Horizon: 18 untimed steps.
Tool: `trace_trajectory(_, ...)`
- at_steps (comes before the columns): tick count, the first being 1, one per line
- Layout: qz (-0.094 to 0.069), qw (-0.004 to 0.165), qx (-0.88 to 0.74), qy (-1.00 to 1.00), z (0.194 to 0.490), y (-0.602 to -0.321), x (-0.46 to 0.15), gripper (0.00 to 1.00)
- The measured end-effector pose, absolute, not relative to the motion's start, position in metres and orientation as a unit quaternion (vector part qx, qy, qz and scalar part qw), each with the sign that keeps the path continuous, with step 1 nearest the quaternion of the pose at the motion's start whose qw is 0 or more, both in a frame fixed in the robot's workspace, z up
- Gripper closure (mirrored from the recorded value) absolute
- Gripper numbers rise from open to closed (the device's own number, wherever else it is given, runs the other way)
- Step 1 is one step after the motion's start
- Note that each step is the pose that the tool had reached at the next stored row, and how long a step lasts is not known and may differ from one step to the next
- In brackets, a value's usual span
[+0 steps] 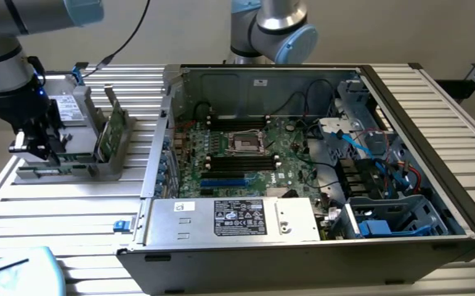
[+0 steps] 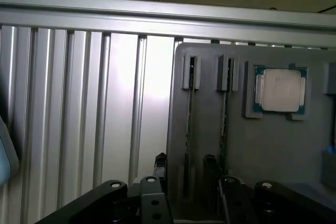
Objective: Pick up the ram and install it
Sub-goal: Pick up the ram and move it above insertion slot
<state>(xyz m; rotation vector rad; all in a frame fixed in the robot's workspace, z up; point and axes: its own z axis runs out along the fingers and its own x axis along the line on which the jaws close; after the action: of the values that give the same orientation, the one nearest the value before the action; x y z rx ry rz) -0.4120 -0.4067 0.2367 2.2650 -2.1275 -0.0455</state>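
The ram (image 1: 111,131), a flat green stick, stands on its long edge in a grey holder (image 1: 73,168) on the table at the exterior view's left. My gripper (image 1: 33,147) hangs over the holder's other side, apart from the ram. In the wrist view two thin strips sit edge-on in the holder's slots (image 2: 189,114). My gripper (image 2: 185,174) is open, its black fingers (image 2: 159,167) either side of one strip's line, gripping nothing.
An open computer case (image 1: 434,132) lies at the middle and right, with black memory slots (image 1: 239,161) on its motherboard and a power supply (image 1: 237,217) in front. A second arm (image 1: 274,28) stands behind. The holder also carries a processor (image 2: 278,90) and a labelled drive (image 1: 69,108).
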Motion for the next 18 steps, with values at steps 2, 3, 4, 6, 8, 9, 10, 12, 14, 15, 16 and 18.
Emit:
trace_trajectory(2,-0.015,0.017,0.729,-0.684,0.233,-0.407,-0.413,0.59)
trace_trajectory(3,-0.015,0.017,0.729,-0.684,0.231,-0.407,-0.414,0.59)
trace_trajectory(4,-0.015,0.017,0.729,-0.684,0.229,-0.407,-0.414,0.59)
trace_trajectory(6,-0.015,0.017,0.729,-0.684,0.226,-0.407,-0.415,0.59)
trace_trajectory(8,-0.015,0.017,0.729,-0.684,0.222,-0.407,-0.416,0.59)
trace_trajectory(9,-0.015,0.017,0.729,-0.684,0.220,-0.407,-0.416,0.59)
trace_trajectory(10,-0.015,0.017,0.729,-0.684,0.218,-0.407,-0.416,0.59)
trace_trajectory(12,-0.015,0.017,0.729,-0.684,0.215,-0.407,-0.417,0.59)
trace_trajectory(14,-0.015,0.017,0.729,-0.684,0.211,-0.407,-0.416,0.59)
trace_trajectory(15,-0.015,0.017,0.729,-0.684,0.209,-0.407,-0.416,0.59)
trace_trajectory(16,-0.015,0.017,0.729,-0.684,0.208,-0.407,-0.416,0.59)
trace_trajectory(18,-0.015,0.017,0.729,-0.684,0.207,-0.407,-0.417,0.59)
